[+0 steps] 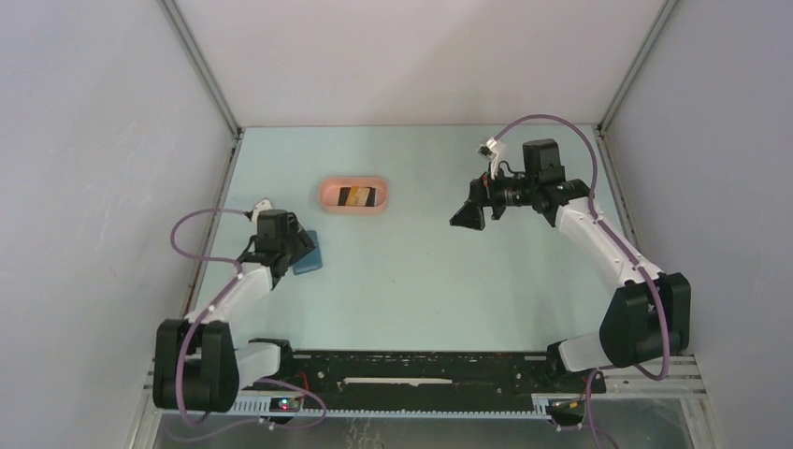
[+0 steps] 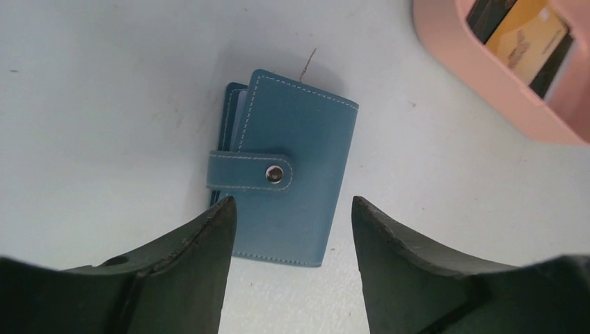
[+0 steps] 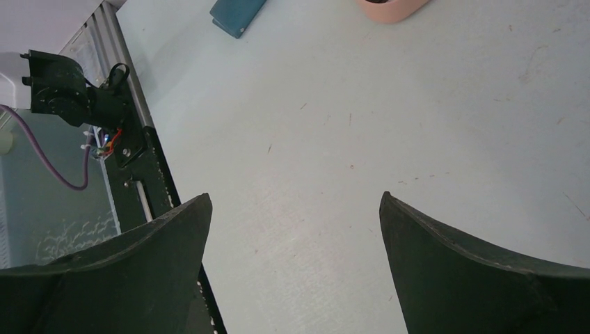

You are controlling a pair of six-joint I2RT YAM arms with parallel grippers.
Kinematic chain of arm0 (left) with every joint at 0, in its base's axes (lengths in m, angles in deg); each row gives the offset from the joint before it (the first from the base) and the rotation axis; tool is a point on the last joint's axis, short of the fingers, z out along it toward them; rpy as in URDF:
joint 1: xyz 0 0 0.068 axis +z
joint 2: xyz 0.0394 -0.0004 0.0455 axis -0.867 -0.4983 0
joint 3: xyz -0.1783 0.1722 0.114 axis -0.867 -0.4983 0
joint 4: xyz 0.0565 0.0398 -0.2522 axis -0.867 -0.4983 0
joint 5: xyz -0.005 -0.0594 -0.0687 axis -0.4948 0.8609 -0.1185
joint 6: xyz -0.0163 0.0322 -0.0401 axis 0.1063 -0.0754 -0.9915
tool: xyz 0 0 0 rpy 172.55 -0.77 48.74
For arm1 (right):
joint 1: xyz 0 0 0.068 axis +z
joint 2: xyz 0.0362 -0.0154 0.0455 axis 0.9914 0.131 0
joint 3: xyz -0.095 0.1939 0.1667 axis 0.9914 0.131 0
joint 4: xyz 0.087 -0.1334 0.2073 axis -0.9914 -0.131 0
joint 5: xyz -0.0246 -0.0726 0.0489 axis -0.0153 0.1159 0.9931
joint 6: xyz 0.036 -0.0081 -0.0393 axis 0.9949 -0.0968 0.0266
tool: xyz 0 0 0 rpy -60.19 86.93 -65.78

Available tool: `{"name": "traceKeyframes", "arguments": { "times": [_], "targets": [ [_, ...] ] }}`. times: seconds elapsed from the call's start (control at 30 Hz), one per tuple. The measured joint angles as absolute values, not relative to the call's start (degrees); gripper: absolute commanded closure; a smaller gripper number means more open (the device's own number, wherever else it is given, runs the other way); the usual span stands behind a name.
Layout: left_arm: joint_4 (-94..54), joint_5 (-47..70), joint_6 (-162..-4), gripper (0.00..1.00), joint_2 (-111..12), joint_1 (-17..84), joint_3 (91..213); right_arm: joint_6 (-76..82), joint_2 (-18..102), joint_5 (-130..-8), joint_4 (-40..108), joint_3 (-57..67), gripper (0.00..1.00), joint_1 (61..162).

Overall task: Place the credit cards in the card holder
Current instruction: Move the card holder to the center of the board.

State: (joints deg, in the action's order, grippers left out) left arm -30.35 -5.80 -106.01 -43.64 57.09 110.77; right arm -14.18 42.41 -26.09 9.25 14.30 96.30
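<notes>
Overhead plus wrists; shared card holder [image 2: 306,139]

The pale table [image 1: 449,281] bears the shut card holder [image 2: 306,139] and a pink tray [image 1: 324,196].

- You have one blue card holder [image 2: 299,125].
- You have one pink tray [image 2: 487,76].
- You can count three cards in that tray: two black cards [image 2: 487,14] and one tan-orange card [image 2: 529,35]. Whether more lie beneath them can't be told.
- You have two hands: the left hand [image 2: 292,205] and the right hand [image 3: 296,202].
</notes>
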Motion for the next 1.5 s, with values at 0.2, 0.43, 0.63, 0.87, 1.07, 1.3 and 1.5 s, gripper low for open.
{"name": "traceKeyframes", "arguments": {
  "times": [0.2,0.43,0.63,0.87,1.07,1.3,1.5],
  "targets": [
    [-32.93,-9.1,-107.74,0.33,-32.56,57.22,108.78,-14.72,42.76,-25.32,9.06,14.3,0.0,97.24],
    [-32.34,-9.76,-110.08,0.48,-37.72,57.31,106.22,-15.36,43.05,-25.02,8.2,14.3,0.0,97.43],
    [-27.99,-8.05,-112.11,0.55,-42.18,58.94,104.67,-15.58,43.05,-24.19,7.35,14.3,0.0,97.41],
    [-25.45,-5.63,-112.4,0.89,-43.53,59.6,104.67,-15.62,43.05,-23.79,7.13,14.3,0.0,97.17],
    [-23.33,-0.64,-111.37,1.0,-42.74,59.84,104.56,-16.21,43.05,-23.68,6.81,14.3,0.0,97.06],
    [-21.43,3.38,-111.94,1.0,-38.9,47.19,102.55,-18.62,43.09,-22.99,5.47,14.3,0.01,97.13],
    [-13.3,4.23,-115.8,1.0,-40.47,26.42,100.54,-20.47,45.65,-19.82,3.42,14.28,0.15,97.24]
  ]
}}
